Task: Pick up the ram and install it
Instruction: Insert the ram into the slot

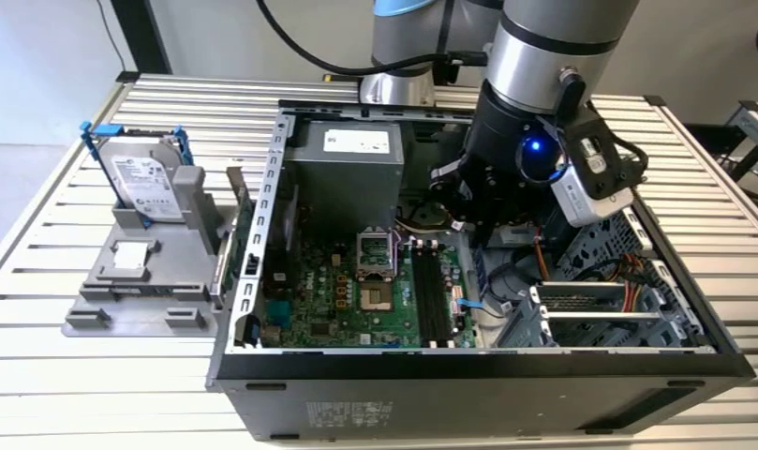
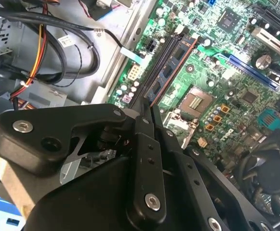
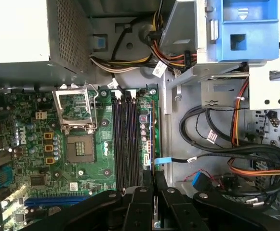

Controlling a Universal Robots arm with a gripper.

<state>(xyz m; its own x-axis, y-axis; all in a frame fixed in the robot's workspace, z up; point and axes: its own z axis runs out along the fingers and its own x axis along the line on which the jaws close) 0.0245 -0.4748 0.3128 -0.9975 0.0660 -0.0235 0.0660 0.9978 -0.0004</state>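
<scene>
In the second wrist view my gripper [image 2: 147, 113] is shut on the ram [image 2: 171, 65], a thin, long board with blue patches and an orange edge that sticks out from between the fingertips. The ram hangs just above the motherboard, running along the black memory slots [image 2: 152, 60]. In the first wrist view the gripper [image 3: 153, 180] sits beside the near end of those slots [image 3: 127, 144], toward the drive-cage side. In the exterior view the gripper [image 1: 472, 225] reaches down into the open computer case, to the right of the slots [image 1: 431, 291].
The case wall [image 1: 479, 361] surrounds the work area. The CPU socket [image 3: 79, 147] lies beside the slots, and loose cables [image 3: 217, 139] and a blue drive cage [image 3: 246, 29] lie on the other side. A hard drive in a blue frame [image 1: 141, 173] stands on a grey stand at the exterior view's left.
</scene>
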